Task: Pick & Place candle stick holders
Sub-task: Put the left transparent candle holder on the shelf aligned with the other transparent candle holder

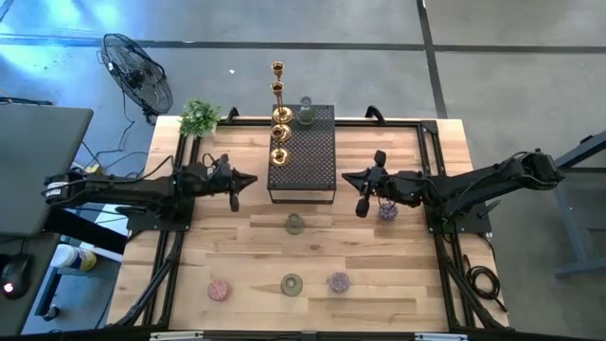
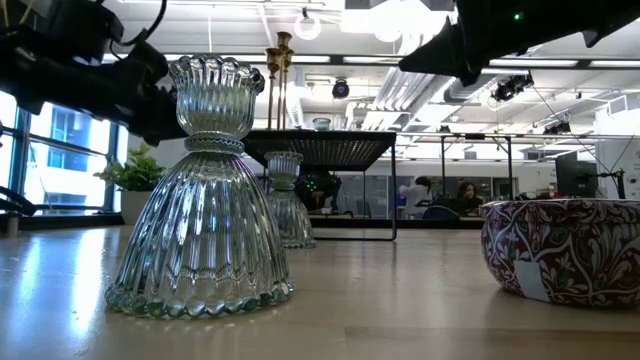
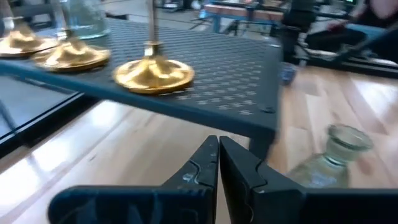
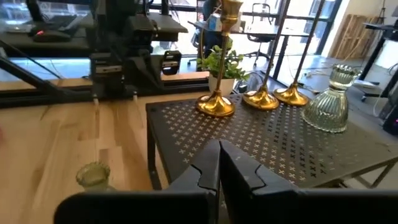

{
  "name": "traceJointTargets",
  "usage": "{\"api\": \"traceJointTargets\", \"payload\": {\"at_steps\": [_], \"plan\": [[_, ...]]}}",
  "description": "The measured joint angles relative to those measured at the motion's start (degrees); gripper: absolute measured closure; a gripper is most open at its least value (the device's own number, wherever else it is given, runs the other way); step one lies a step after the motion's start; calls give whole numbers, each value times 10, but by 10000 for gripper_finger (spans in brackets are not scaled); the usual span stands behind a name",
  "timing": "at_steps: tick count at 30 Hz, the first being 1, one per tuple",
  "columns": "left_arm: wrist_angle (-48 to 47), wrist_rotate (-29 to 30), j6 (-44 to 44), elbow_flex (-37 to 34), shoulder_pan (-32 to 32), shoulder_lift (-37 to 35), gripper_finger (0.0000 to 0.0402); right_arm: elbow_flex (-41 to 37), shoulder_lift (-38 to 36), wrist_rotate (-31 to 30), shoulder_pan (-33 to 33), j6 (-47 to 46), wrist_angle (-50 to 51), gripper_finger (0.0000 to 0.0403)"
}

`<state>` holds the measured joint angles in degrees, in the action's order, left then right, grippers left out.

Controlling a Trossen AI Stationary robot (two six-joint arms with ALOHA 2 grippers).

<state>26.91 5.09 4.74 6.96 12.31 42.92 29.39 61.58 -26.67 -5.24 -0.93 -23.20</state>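
Several gold candlesticks stand by their round bases along the left side of the black perforated box, with a clear glass holder at its far end. On the table stand clear-green glass holders, a pink cup and purple cups. My left gripper is shut and empty, left of the box, and also shows in its wrist view. My right gripper is shut and empty, right of the box, and also shows in its wrist view.
A small green potted plant stands at the table's far left corner. A fan stands on the floor beyond it. A glass holder stands between the box and the near row of cups. In the low view a glass holder stands close to the camera.
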Motion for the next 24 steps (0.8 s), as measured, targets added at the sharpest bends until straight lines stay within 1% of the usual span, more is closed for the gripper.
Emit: {"api": "traceJointTargets", "payload": {"at_steps": [4, 7, 13, 17, 21, 24], "plan": [[0, 14, 0, 0, 9, 0, 392, 0, 6, 38, -2, -44, -5, 402], [-4, 25, -1, 0, 8, 0, 392, 0, 38, 42, -25, -77, -16, 402], [-19, 25, -3, 0, 8, 0, 392, 34, 117, 0, -83, -123, -15, 402], [-19, 25, 0, 0, 8, 0, 392, 65, 160, -4, -107, -134, -12, 400], [-22, 25, 0, 0, 8, 0, 392, 88, 193, -18, -114, -139, -16, 380], [-27, 25, 0, 0, 8, 0, 392, 98, 221, -19, -113, -158, -15, 353]]}}
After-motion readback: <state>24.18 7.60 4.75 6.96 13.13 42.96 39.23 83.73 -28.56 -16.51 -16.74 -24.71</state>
